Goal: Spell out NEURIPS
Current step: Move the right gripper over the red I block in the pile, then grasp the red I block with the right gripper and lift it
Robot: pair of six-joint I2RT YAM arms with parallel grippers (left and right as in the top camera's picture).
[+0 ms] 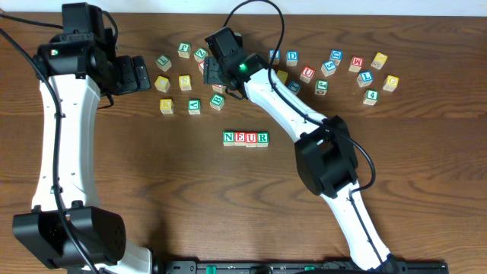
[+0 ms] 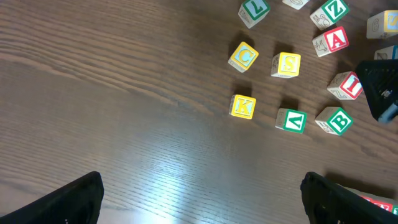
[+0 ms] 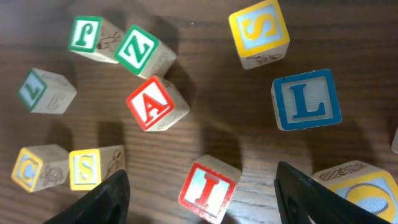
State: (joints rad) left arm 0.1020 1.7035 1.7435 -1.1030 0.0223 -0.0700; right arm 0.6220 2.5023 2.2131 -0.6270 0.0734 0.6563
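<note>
Right claw (image 3: 202, 186) open over I cube (image 3: 208, 190), obscured overhead.

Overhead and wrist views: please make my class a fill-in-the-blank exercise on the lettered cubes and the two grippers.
1. The row of cubes at mid-table reads ____.
2. Between the fingers of the right gripper lies a red cube lettered ____.
3. The L cube has a ____ frame.
4. The left gripper is ____ and holds nothing.

Missing words: NEUR; I; blue; open.
</note>
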